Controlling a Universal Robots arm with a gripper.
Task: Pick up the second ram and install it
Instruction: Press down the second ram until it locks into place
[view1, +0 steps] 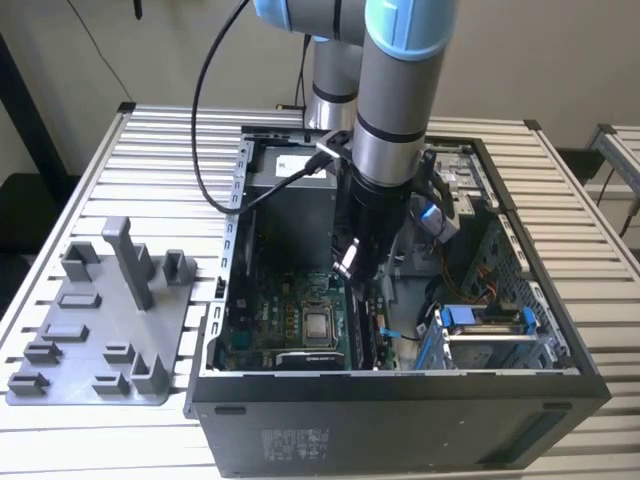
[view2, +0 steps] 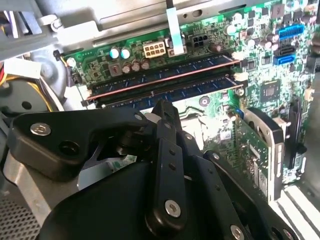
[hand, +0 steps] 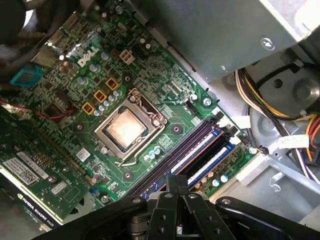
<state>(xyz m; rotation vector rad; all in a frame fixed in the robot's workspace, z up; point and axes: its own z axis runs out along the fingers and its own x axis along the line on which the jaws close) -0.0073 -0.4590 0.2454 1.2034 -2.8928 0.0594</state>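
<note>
Table: slatted metal top carrying the case and the tray
Computer case: black, lying open-side up on the table, arm reaching down into it
Arm: grey with blue joint caps, coming down over the middle of the case
Fixture tray: grey plastic with upright posts, on the table at the exterior view's left of the case, no stick seen on it
Motherboard: green, flat in the case floor, processor seated in the socket near its centre
Gripper: black linkage just above the memory slots; fingers drawn close together at the tip, nothing seen clamped between them
Second ram: dark-blue stick seated lengthwise in a slot, beside another blue stick; the gripper tip is right over it, contact cannot be told
White slot latches: at the ends of the slots
</note>
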